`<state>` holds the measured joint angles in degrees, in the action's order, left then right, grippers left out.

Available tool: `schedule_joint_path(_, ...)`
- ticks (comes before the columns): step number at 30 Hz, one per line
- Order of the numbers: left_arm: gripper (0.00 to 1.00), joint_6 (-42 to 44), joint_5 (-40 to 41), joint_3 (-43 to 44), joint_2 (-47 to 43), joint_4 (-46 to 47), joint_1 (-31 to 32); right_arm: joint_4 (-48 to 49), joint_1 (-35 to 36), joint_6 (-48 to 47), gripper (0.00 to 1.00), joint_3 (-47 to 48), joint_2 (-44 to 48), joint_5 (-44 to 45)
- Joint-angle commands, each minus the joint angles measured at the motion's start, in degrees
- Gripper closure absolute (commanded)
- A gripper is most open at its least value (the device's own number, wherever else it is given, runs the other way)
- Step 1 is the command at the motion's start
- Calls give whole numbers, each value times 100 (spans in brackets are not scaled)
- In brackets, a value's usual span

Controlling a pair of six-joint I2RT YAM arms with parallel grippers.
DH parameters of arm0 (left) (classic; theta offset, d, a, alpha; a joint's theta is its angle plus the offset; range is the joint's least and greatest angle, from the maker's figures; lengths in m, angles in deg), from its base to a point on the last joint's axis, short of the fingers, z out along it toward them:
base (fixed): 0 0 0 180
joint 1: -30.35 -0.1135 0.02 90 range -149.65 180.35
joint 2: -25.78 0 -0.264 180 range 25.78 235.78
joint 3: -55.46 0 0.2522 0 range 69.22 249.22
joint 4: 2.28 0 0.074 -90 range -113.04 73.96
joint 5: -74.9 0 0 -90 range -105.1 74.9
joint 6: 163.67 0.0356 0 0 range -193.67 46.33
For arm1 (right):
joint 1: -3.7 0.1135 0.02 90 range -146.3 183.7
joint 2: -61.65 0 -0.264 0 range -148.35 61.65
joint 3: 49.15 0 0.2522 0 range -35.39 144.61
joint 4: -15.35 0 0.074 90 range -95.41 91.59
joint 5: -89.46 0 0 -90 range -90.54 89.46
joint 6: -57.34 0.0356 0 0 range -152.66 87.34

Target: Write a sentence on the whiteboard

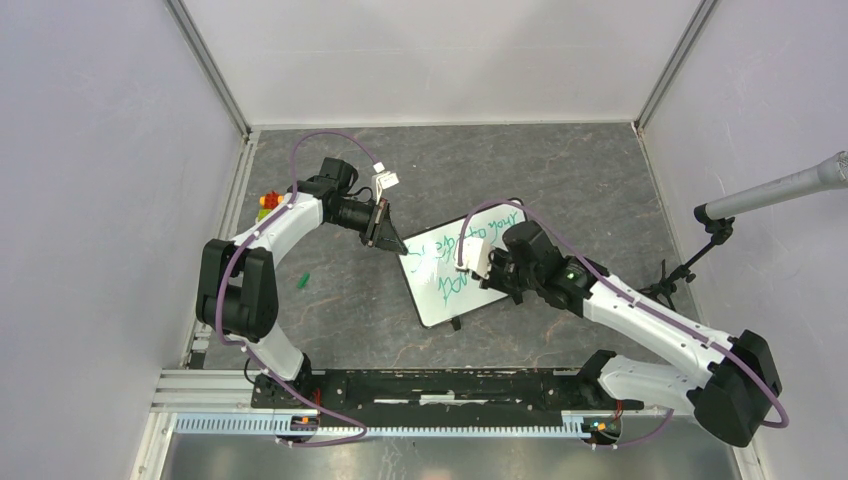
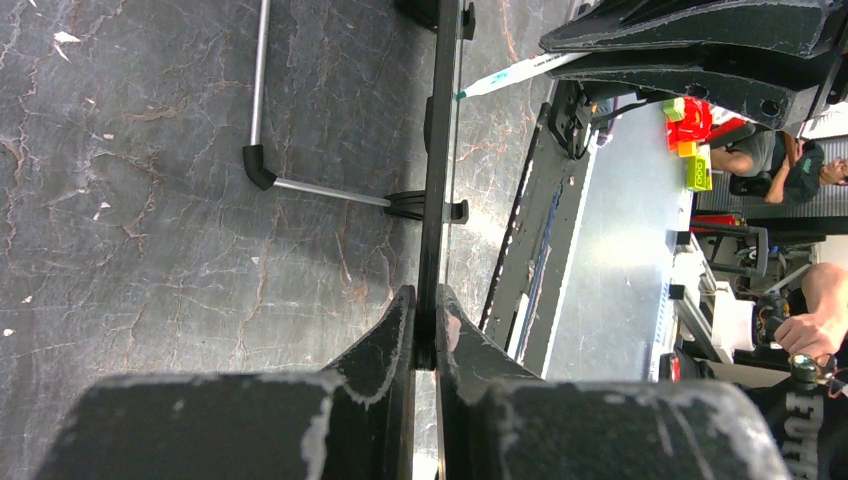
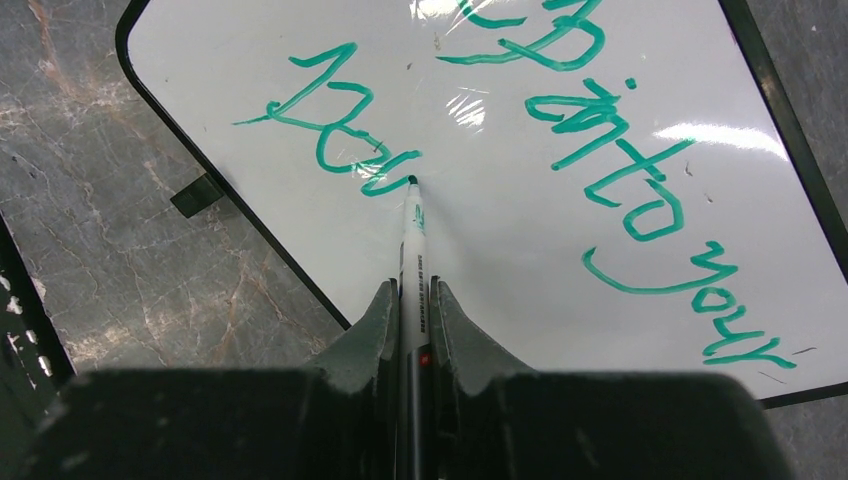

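The whiteboard [image 1: 445, 290] stands tilted on the dark table, white with a thin black frame. My left gripper [image 1: 388, 238] is shut on its top left corner; in the left wrist view the whiteboard [image 2: 438, 170] shows edge-on as a dark strip clamped in my left gripper [image 2: 427, 325]. Green words of the sentence [image 3: 620, 190] run in two lines. My right gripper [image 3: 411, 300] is shut on a green marker [image 3: 412, 250]. The marker's tip touches the board at the end of the lower line [image 3: 330, 130]. The marker also shows in the left wrist view [image 2: 520, 72].
The board's wire stand [image 2: 300, 185] rests on the table behind it. A small green cap [image 1: 303, 280] lies left of the board. Coloured blocks [image 1: 268, 201] sit at the far left by the wall. A grey pole with a black clamp reaches in from the right.
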<state>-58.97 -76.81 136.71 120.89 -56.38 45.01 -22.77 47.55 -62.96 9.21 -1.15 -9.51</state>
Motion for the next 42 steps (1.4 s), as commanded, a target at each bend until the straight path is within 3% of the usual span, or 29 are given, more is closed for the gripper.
schedule_joint_path(1,98,202,195,-16,43,114,20,32,-23,-37,100,-237,126,116)
schedule_joint_path(10,98,219,195,-16,63,114,20,-34,-24,-45,100,-506,329,160)
schedule_joint_path(27,98,214,221,-20,14,117,20,7,-140,-107,100,286,18,335)
schedule_joint_path(42,98,217,186,-16,43,120,20,-79,-138,-54,100,-332,483,-212)
